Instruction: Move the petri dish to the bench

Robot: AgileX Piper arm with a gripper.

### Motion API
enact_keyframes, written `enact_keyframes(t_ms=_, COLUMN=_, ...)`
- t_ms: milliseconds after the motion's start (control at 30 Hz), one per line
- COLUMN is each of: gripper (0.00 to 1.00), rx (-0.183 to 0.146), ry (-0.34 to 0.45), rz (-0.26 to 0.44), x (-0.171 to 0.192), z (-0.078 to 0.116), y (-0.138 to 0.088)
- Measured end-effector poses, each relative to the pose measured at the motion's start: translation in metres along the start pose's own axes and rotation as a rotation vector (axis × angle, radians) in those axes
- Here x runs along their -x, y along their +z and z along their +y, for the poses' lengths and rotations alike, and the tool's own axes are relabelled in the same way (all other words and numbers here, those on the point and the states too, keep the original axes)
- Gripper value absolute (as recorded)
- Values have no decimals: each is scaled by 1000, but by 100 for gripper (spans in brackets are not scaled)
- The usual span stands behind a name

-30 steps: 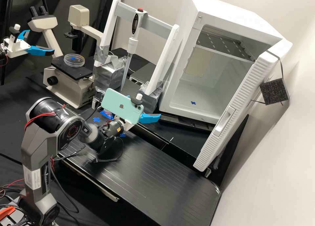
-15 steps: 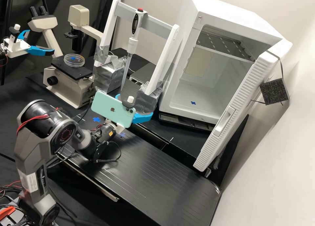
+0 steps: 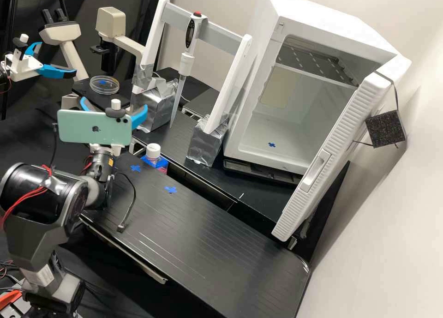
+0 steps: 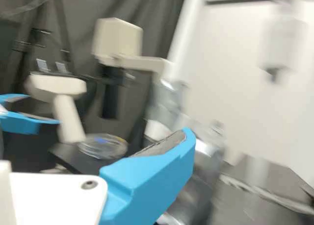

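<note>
**Dish (image 3: 104, 85) lies beyond your empty claw (image 3: 114, 104), up on the stage (image 3: 99, 98)**

Your claw stands with its two blue fingers well apart and nothing between them. In the high view it is on the near side of the microscope (image 3: 76, 112), with the dish past it, up and slightly left of the gap. You'll most likely want to go forward towards the dish, with a small correction sideways, and match the height of the raised stage before you close.

The dish sits flat and is round, so it gives you no long axis to line up with; any grip across the rim should do, as long as your fingers are level with it. It is low and clear, so a careless close could slide or tip it.

Watch the black barrel (image 3: 107, 57) over the stage; it limits how high you can come in. The foil-wrapped foot (image 3: 161, 108) of the pipette stand (image 3: 154, 36) is to the right of the stage, and the second arm (image 3: 23, 66) is off to the left.

For setting down, the bench (image 3: 207, 244) is on your near side, with two blue crosses (image 3: 170, 189) that may mark the spot.
</note>
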Motion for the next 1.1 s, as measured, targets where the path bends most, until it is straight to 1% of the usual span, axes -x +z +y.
enact_keyframes(t_ms=100, gripper=100, rx=16, ry=-47, rz=47, x=-17, z=-3, y=-10)
enact_keyframes(t_ms=200, gripper=100, rx=30, ry=-104, rz=64, x=-37, z=-9, y=-15)
enact_keyframes(t_ms=267, gripper=100, rx=22, ry=-140, rz=66, x=-56, z=-13, y=-19)
enact_keyframes(t_ms=333, gripper=100, rx=-1, ry=-193, rz=70, x=-71, z=-18, y=-19)
enact_keyframes(t_ms=400, gripper=100, rx=-7, ry=-229, rz=61, x=-83, z=-21, y=-19)
enact_keyframes(t_ms=433, gripper=100, rx=-17, ry=-242, rz=56, x=-89, z=-21, y=-18)
enact_keyframes(t_ms=533, gripper=100, rx=-34, ry=-270, rz=38, x=-111, z=-20, y=-18)
enact_keyframes(t_ms=633, gripper=100, rx=-47, ry=-274, rz=37, x=-132, z=-16, y=-18)
enact_keyframes(t_ms=800, gripper=100, rx=-40, ry=-321, rz=3, x=-164, z=-21, y=-9)
enact_keyframes(t_ms=933, gripper=100, rx=-22, ry=-367, rz=-32, x=-187, z=-30, y=2)
enact_keyframes(t_ms=967, gripper=100, rx=-12, ry=-380, rz=-41, x=-192, z=-33, y=6)
enact_keyframes(t_ms=1000, gripper=100, rx=8, ry=-388, rz=-44, x=-199, z=-35, y=8)
enact_keyframes(t_ms=1033, gripper=100, rx=20, ry=-395, rz=-51, x=-204, z=-38, y=12)
enact_keyframes(t_ms=1067, gripper=100, rx=28, ry=-403, rz=-58, x=-208, z=-42, y=16)
enact_keyframes(t_ms=1100, gripper=100, rx=30, ry=-404, rz=-64, x=-213, z=-45, y=20)
